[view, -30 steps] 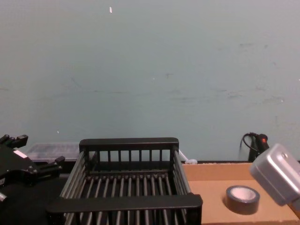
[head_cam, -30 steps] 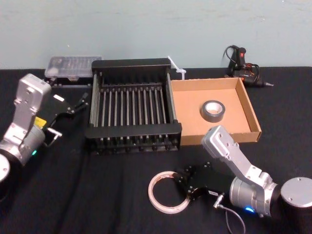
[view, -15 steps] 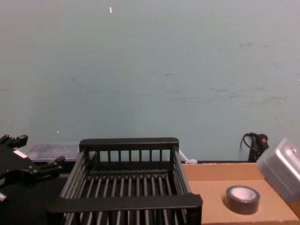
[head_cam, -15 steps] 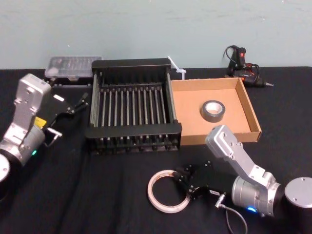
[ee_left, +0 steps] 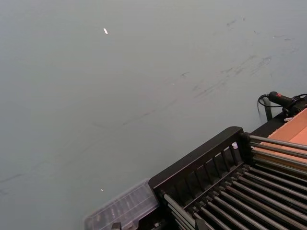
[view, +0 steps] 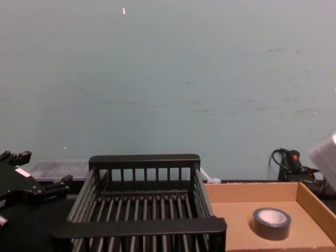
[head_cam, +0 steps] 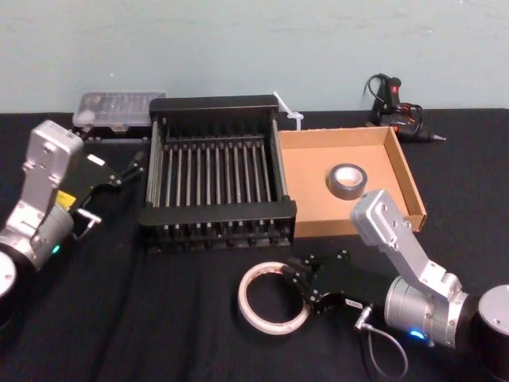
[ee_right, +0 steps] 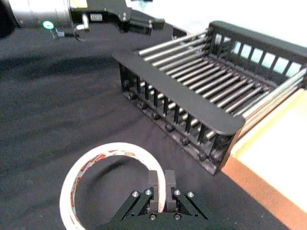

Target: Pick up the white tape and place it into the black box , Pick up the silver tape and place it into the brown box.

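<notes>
The white tape (head_cam: 270, 327) is a large thin ring held just above the black cloth in front of the black box (head_cam: 219, 213). My right gripper (head_cam: 296, 279) is shut on the ring's right wall; the right wrist view shows the fingers (ee_right: 154, 186) pinching the white tape (ee_right: 112, 147) with the black box (ee_right: 177, 91) beyond. The ring is off the cloth. The silver tape (head_cam: 347, 181) lies flat inside the brown box (head_cam: 310, 183), right of the crate. It appears in the chest view too, silver tape (view: 271, 223) in the brown box (view: 236, 218). My left gripper (head_cam: 127, 168) hangs open, left of the crate.
A clear plastic case (head_cam: 119, 107) sits at the back left behind the crate. A black glue gun (head_cam: 394, 102) with its cable lies at the back right near the wall. A grey cable (head_cam: 383, 356) loops from my right wrist near the front edge.
My right arm has swung to the right and nearly left the chest view. The gripper and the white ring have risen slightly. The left arm has not moved.
</notes>
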Action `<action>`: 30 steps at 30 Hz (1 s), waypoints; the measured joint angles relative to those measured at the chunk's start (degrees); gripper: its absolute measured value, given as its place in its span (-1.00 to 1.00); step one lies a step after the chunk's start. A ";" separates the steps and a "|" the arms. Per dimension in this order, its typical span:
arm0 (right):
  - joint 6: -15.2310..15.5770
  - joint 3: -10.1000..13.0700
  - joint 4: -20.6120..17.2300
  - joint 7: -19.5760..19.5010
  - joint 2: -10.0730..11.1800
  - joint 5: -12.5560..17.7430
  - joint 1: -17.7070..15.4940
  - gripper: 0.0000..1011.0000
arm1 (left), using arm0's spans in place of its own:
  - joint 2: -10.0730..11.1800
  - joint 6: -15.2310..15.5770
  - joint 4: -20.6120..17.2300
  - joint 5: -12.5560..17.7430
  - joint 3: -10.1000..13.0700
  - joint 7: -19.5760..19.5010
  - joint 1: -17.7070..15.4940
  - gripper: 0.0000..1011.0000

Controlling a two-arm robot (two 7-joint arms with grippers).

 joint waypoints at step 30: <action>-4.50 4.03 -4.23 -3.17 -0.30 6.64 -1.43 -0.82 | 0.00 0.00 0.00 0.00 0.00 0.00 0.00 0.98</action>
